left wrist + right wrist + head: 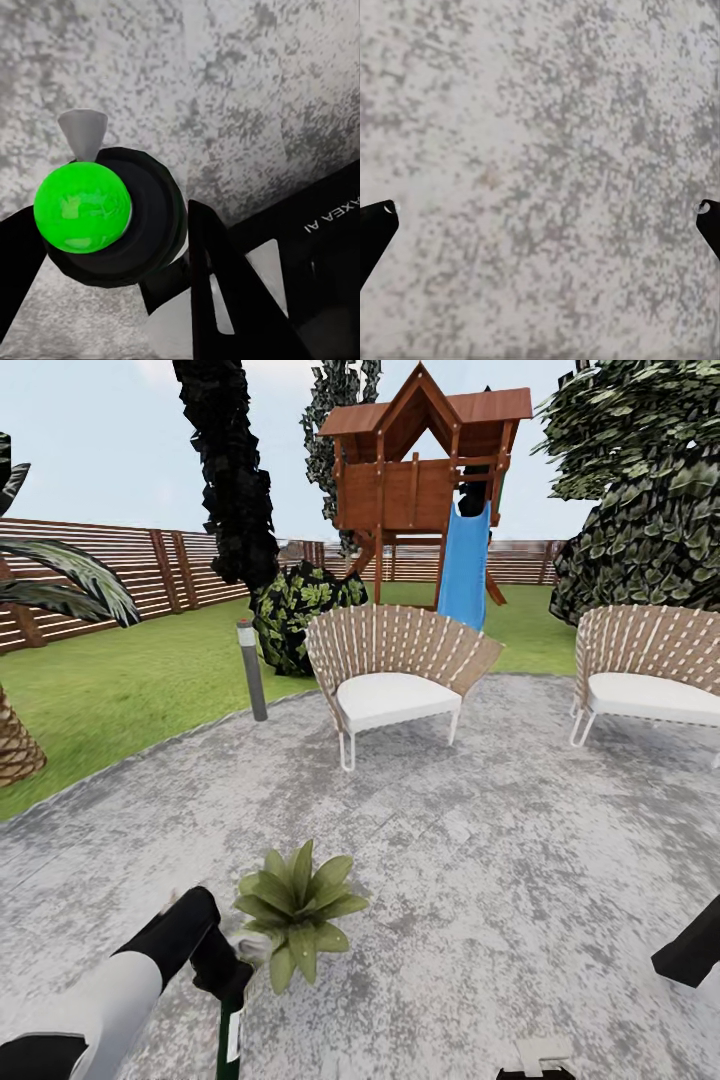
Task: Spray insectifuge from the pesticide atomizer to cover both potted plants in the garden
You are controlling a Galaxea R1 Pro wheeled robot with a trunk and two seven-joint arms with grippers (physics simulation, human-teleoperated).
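My left gripper [222, 972] is shut on the pesticide atomizer [230, 1035], whose dark green body hangs below the fingers. Right beside it on the grey patio stands one potted plant [297, 905], a low rosette of pointed green leaves that hide its pot. In the left wrist view the atomizer [112, 217] is a dark round body with a bright green dome and a white nozzle, clamped between black fingers [225, 289]. My right gripper [540, 217] hangs open over bare paving. The second potted plant is out of view.
Two wicker chairs with white cushions [395, 660] [650, 670] stand on the round patio [480, 840]. A grey bollard lamp [251, 670] marks the lawn edge. Beyond are a dark bush [300, 610], a playhouse with a blue slide [465, 565], a palm [20, 740] and the fence [120, 570].
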